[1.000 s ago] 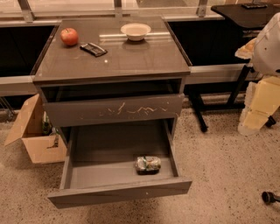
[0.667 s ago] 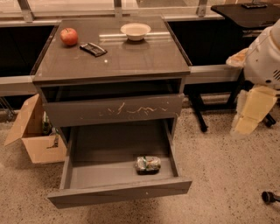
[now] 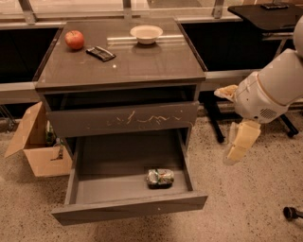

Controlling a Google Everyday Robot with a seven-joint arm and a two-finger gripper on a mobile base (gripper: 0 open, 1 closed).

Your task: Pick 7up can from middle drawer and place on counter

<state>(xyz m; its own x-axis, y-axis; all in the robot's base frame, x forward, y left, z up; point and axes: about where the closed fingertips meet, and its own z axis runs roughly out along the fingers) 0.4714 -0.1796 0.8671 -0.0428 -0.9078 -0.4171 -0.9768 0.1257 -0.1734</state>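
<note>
The 7up can lies on its side in the open middle drawer, toward the drawer's front right. The drawer is pulled far out of the grey cabinet, and its plain front panel faces me. The counter is the glossy top of that cabinet. My gripper hangs at the right of the view under the white arm. It is beside the cabinet's right side, above the floor, and well to the right of and above the can. It holds nothing that I can see.
On the counter are a red apple, a dark flat packet and a white bowl. The scratched drawer front sits above the open drawer. An open cardboard box stands on the floor to the left, and a black table at the back right.
The arm and gripper have moved left, further into view and closer to the cabinet's right side. The can and the drawers have not moved.
</note>
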